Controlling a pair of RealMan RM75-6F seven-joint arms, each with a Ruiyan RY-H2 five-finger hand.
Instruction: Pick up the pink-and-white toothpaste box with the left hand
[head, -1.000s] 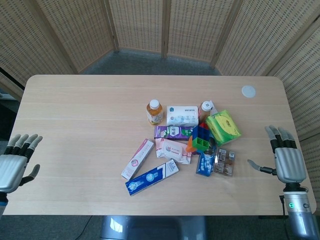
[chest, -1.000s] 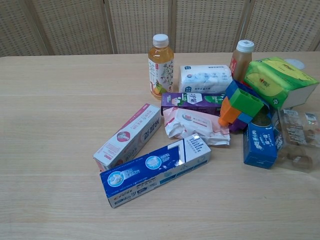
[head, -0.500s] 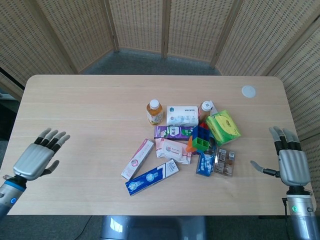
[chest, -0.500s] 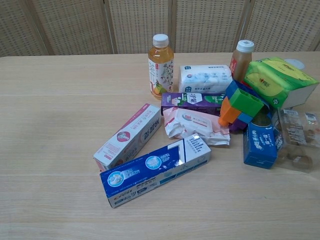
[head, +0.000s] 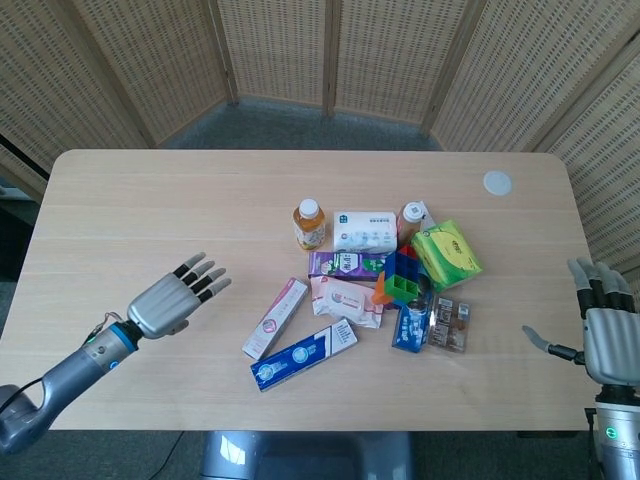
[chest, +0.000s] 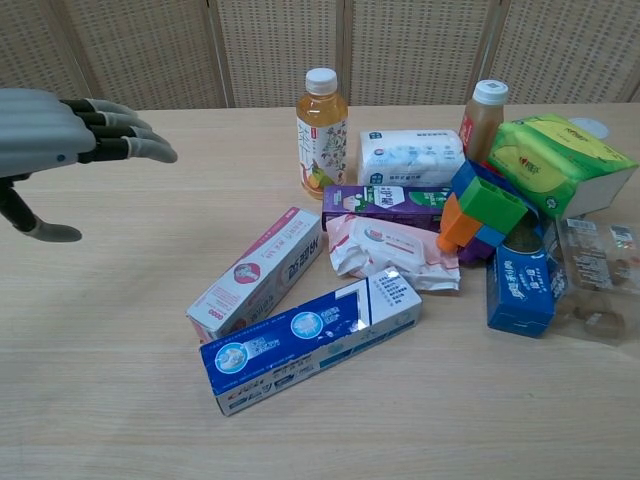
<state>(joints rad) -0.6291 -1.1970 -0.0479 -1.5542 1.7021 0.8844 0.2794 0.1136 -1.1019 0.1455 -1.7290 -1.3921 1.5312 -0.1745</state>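
The pink-and-white toothpaste box (head: 276, 317) (chest: 257, 273) lies flat and slanted on the table, just left of the pile of goods. My left hand (head: 176, 296) (chest: 60, 135) hovers above the table to the left of the box, fingers stretched out and apart, holding nothing. A clear gap separates its fingertips from the box. My right hand (head: 608, 334) stays off the table's right edge with its fingers spread and nothing in it; the chest view does not show it.
A blue toothpaste box (head: 304, 356) lies right below the pink one, nearly touching it. Beyond it are a pink wipes pack (head: 346, 301), a purple box (head: 346, 265), a juice bottle (head: 309, 223), a tissue pack (head: 365, 230), toy blocks (head: 400, 278) and a green pack (head: 446, 253).
My left hand has swung in from the table's left edge toward the pink-and-white box and now shows in the chest view. My right hand has drifted outward to the right.
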